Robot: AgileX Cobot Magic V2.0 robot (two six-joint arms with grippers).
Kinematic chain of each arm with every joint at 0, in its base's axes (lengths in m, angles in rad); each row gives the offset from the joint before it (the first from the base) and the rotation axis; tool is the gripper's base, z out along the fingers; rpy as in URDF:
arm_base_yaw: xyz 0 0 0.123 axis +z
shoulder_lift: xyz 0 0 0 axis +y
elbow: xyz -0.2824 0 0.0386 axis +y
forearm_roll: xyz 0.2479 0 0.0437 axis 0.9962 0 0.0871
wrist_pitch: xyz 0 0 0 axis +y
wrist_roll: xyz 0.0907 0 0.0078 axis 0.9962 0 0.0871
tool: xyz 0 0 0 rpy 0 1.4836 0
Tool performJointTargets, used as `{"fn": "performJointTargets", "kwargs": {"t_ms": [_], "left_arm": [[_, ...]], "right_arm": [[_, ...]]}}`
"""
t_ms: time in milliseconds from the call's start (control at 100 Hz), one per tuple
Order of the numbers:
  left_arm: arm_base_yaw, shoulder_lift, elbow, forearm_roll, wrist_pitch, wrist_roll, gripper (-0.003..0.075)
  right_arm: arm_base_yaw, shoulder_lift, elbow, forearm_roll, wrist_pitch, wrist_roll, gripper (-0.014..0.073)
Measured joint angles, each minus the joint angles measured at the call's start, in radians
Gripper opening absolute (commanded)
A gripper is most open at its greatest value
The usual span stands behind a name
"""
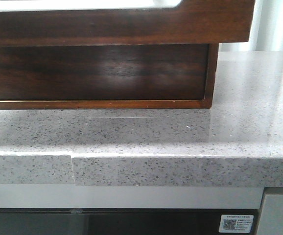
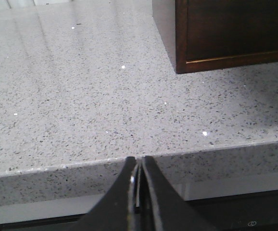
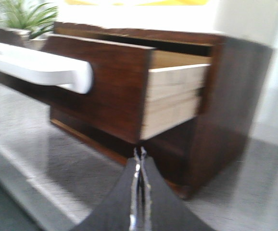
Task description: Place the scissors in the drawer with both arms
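The scissors are not in any view. The drawer [image 1: 117, 24] stands pulled out of the top of the dark wooden cabinet [image 1: 97, 73], and a strip of its white handle [image 1: 82, 4] shows. In the blurred right wrist view the drawer [image 3: 110, 82] is open, with pale wooden sides and a white handle [image 3: 38, 65]. My right gripper [image 3: 140, 154] is shut with nothing seen in it, in front of the cabinet's corner below the drawer. My left gripper [image 2: 138, 161] is shut and empty, at the counter's front edge. Neither gripper shows in the front view.
The cabinet stands on a grey speckled stone counter [image 1: 180, 137] with a seam in its front edge [image 1: 73, 169]. The cabinet's lower corner [image 2: 182, 67] shows in the left wrist view. A green plant [image 3: 26, 14] stands behind the cabinet.
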Motion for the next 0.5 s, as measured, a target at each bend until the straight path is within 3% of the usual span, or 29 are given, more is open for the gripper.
{"fn": "performJointTargets", "kwargs": {"t_ms": [230,500], "left_arm": [[0.0,0.0,0.0,0.0,0.001,0.0,-0.0019],[0.0,0.0,0.0,0.0,0.001,0.0,-0.0019]], "right_arm": [[-0.305,-0.171,0.004,-0.126,0.148,0.256,-0.0071],[-0.513,-0.294,0.004,-0.143,0.488,0.305,-0.0071]]}}
